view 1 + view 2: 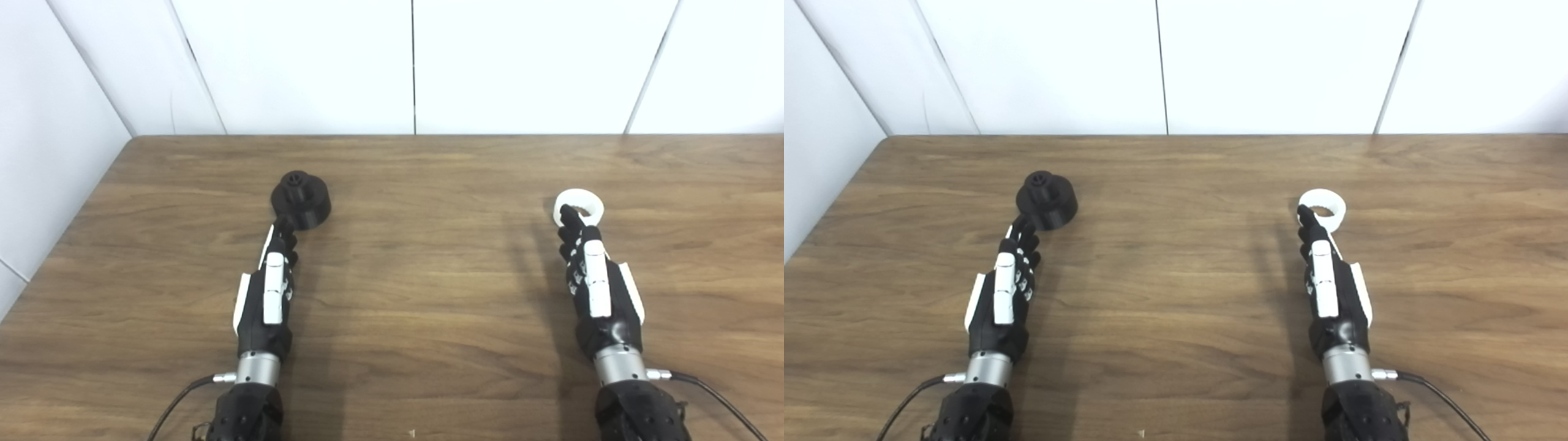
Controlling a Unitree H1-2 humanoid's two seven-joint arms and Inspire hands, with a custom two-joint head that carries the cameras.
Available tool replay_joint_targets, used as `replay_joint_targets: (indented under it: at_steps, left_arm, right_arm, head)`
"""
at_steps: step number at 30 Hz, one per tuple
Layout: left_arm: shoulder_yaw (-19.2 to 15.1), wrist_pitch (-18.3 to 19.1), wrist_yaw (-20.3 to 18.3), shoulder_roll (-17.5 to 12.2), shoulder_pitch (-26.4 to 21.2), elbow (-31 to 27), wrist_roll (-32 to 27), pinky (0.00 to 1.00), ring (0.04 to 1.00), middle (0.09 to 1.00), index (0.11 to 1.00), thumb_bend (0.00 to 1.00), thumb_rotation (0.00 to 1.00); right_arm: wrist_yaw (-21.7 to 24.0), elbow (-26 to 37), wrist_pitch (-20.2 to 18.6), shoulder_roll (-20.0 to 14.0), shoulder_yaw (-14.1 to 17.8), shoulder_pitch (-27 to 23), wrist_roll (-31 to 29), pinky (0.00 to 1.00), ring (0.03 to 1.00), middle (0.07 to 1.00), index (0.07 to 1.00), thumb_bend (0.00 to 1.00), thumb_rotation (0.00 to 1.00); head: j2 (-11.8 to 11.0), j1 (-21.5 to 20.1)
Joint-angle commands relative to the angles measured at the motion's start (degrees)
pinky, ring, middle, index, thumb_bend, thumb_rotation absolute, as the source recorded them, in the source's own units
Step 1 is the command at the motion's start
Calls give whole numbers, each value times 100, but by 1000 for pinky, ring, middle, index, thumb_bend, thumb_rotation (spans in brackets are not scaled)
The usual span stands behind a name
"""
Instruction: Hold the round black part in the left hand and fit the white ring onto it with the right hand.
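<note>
The round black part (301,201) stands on the wooden table (429,288), left of centre, with a small raised hub on top. My left hand (273,286) hovers just in front of it, fingers stretched out straight, tips at its near left edge, holding nothing. The white ring (589,198) lies flat on the table at the right. My right hand (595,278) is stretched out in front of it, edge-on, with its fingertips over the ring's near left rim. I cannot tell whether they touch it. The right hand holds nothing.
White wall panels (410,61) close off the table's back edge, and a white wall (49,153) runs along its left edge. Cables (716,398) trail from both wrists near the front edge.
</note>
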State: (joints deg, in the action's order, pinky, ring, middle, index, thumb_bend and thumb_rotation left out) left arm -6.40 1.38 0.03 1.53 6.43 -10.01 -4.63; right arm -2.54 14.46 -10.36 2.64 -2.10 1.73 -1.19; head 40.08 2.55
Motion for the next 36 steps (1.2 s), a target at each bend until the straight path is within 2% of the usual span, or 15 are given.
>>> replay_joint_targets:
  at_steps: [1, 9, 10, 11, 12, 17, 20, 22, 24, 28, 31, 34, 36]
  left_arm:
    - [2, -107, 24, -64, -57, -146, 5, 1000, 1000, 1000, 1000, 569, 1000]
    - [87, -39, 12, -98, -75, -153, 147, 1000, 1000, 1000, 1000, 582, 989]
    - [105, -52, 10, -114, -80, -147, 190, 1000, 1000, 1000, 1000, 586, 956]
    - [124, -43, 10, -132, -84, -140, 242, 1000, 1000, 1000, 1000, 600, 861]
    - [135, -35, 9, -142, -86, -135, 279, 1000, 1000, 1000, 1000, 608, 820]
    - [211, 339, 113, -273, -62, -275, 788, 1000, 1000, 1000, 1000, 679, 665]
    - [234, 295, 290, -359, -104, -301, 1280, 995, 997, 992, 996, 703, 549]
    - [238, 237, 410, -478, -171, -309, 1687, 958, 977, 968, 983, 719, 399]
    - [213, 247, 465, -647, -224, -345, 2021, 944, 966, 956, 972, 770, 321]
    - [99, 147, 442, -1068, -389, -331, 2308, 905, 939, 953, 964, 864, 300]
    - [44, 348, 309, -1398, -580, -397, 2369, 855, 921, 948, 966, 887, 264]
    - [53, 564, 177, -1703, -774, -394, 2512, 896, 946, 958, 972, 905, 211]
    - [71, 714, 123, -1805, -848, -407, 2627, 917, 961, 965, 976, 920, 200]
  right_arm:
    - [34, 220, 113, 26, 2, -64, -5, 1000, 974, 957, 909, 453, 1000]
    - [53, 166, 214, 17, 55, -86, -75, 1000, 967, 945, 897, 471, 1000]
    - [59, 162, 219, 5, 57, -90, -69, 1000, 965, 945, 896, 472, 1000]
    - [63, 157, 221, -4, 62, -96, -69, 997, 963, 944, 895, 473, 1000]
    - [66, 152, 223, -10, 66, -100, -69, 995, 962, 944, 894, 474, 1000]
    - [98, 145, 205, -44, 71, -132, -58, 1000, 966, 947, 899, 464, 1000]
    - [101, 156, 157, -42, 72, -143, -46, 1000, 969, 953, 902, 464, 1000]
    - [83, 160, 129, -36, 67, -146, -4, 1000, 967, 952, 899, 469, 1000]
    - [70, 148, 128, -23, 64, -151, 17, 1000, 966, 951, 897, 471, 1000]
    - [93, 104, 125, 2, 69, -165, -39, 1000, 970, 954, 899, 473, 1000]
    - [100, 79, 123, 6, 54, -175, -34, 1000, 972, 959, 905, 475, 1000]
    - [100, 17, 195, 4, 60, -189, -37, 1000, 967, 954, 903, 476, 1000]
    - [96, -3, 213, 6, 65, -192, -37, 1000, 964, 951, 901, 479, 1000]
  head:
    - [2, -1]
    - [3, -1]
    - [0, 3]
    - [-1, 9]
    - [-2, 12]
    - [-32, 49]
    - [-40, 79]
    - [-50, 90]
    - [-60, 117]
    - [-83, 155]
    - [-102, 186]
    - [-150, 216]
    - [-150, 216]
